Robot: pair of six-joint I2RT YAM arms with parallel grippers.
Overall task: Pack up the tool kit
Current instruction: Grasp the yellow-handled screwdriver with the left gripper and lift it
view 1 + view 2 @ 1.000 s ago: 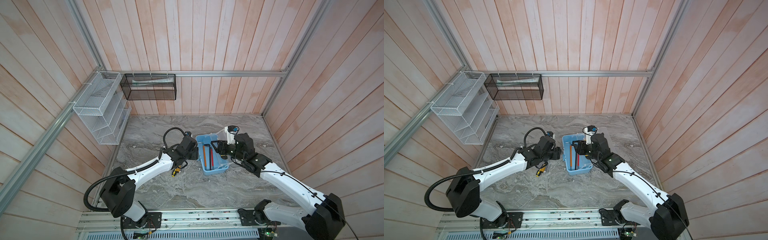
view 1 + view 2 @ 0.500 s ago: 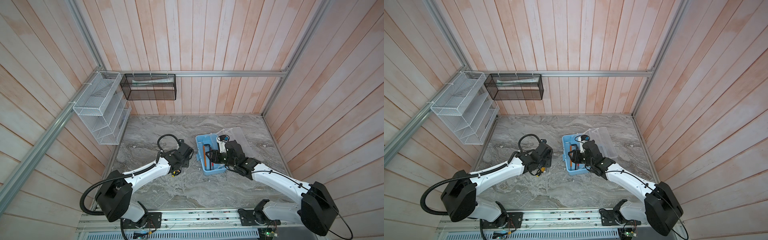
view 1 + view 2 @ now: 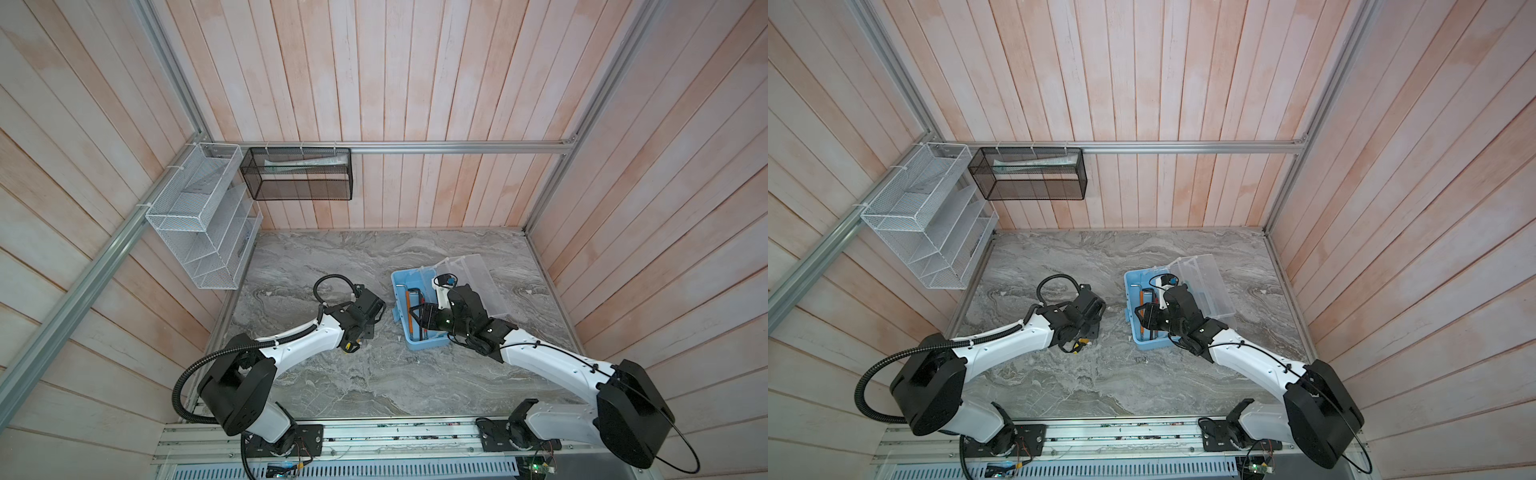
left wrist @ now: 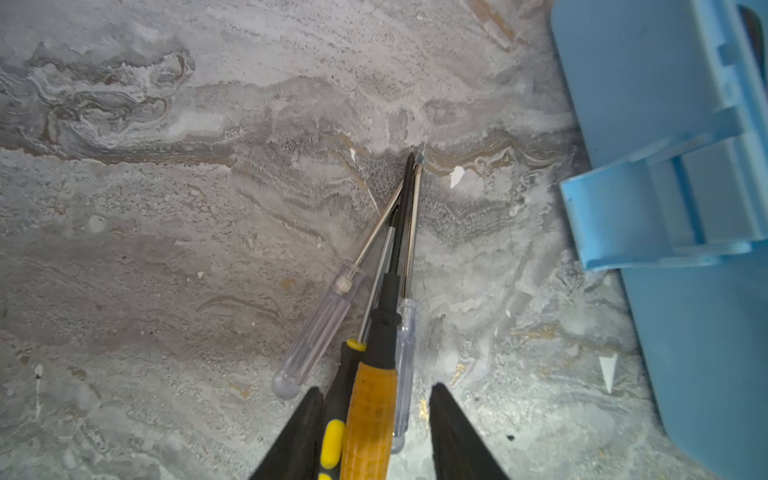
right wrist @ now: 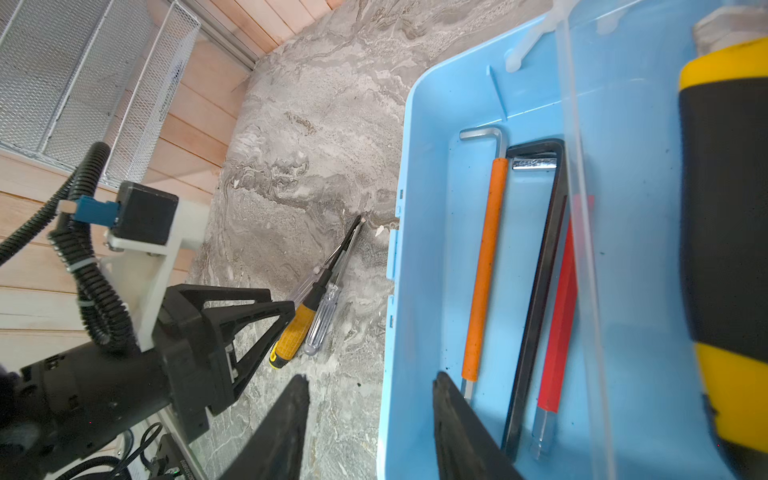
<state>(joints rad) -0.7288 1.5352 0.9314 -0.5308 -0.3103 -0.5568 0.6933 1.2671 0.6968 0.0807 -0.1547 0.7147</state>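
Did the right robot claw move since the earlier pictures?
Yes. Judged against the tool kit, the right gripper has slid along it toward the front rail.

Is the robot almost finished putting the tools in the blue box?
Maybe halfway. Done: three bent keys and a yellow-and-black tool lie in the open box. In hand: the left gripper has its jaws around a bunch of screwdrivers on the table, not clamped yet; the right gripper is empty above the open box. To do: move those in, then shut the clear lid.
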